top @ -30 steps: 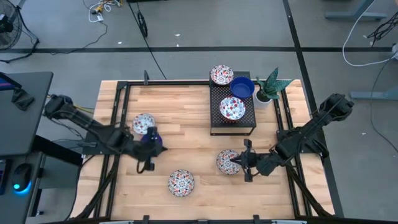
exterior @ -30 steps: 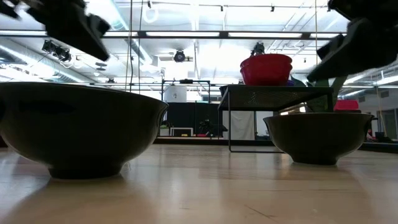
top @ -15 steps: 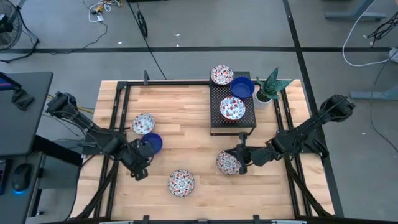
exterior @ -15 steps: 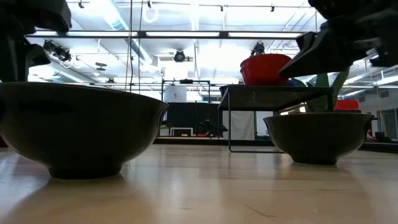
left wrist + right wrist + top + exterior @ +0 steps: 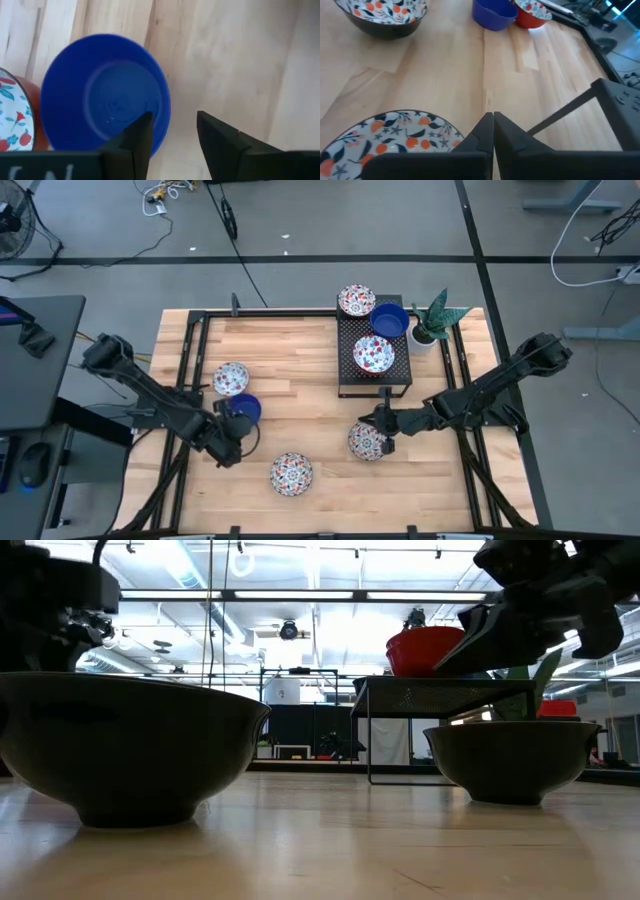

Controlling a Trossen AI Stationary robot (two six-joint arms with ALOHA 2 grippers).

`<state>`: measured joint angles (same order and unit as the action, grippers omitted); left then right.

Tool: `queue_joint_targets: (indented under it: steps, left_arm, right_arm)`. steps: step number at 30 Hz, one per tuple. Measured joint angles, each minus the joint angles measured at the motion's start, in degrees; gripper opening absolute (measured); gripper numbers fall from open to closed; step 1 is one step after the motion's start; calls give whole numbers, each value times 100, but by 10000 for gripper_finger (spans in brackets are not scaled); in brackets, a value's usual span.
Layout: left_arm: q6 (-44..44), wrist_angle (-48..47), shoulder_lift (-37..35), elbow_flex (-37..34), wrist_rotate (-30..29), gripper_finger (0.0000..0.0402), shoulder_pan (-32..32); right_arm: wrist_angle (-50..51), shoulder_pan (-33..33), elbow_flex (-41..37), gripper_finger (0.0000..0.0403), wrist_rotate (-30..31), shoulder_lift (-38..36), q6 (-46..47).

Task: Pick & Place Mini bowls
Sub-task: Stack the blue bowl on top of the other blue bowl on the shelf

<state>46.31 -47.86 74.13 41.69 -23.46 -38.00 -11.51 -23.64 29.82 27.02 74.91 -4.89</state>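
On the wooden bench sits a small black rack, and I will pick up the bowls standing on the bench, not those on that rack. Three mini bowls are up on it: a flowery one at the far end, a blue one next to it, and another flowery one at the near end. A little green plant stands just beside the rack. Well away from the rack, toward the left arm, a shiny blue bowl sits touching a flowery bowl with a red outside. The left tool is close by this blue bowl, its two fingers apart with nothing between them, and one finger is over the bowl's rim. Just in front of the rack sits a dark bowl with orange flowers. The right tool hangs right over its edge, with its fingers pressed together and holding nothing. One more flowery bowl sits alone, nearer the front of the bench. I think these bowls are hard, smooth and slippery, not heavy, and they could chip or break if dropped. The best place to hold one looks like the rim, with one finger inside and one outside.
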Motion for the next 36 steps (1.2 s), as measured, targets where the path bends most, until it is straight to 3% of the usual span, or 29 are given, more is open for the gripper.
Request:
queue_joint_targets:
  steps: [9, 17, 25, 36]
  left_arm:
    - [121, 8, 458, -2, -25, 121, 291]
    - [-496, 401, 577, -2, 120, 91, 674]
    - [-1072, 702, 577, -4, 248, 10, 910]
    - [-2145, 1369, 575, 188, 51, 7, 934]
  right_arm:
    - [-1, -2, 0, 11, -115, 0, 481]
    - [53, -7, 0, 11, -113, 0, 746]
    - [92, -7, 2, 11, -116, 0, 794]
    - [87, -7, 2, 11, -116, 0, 799]
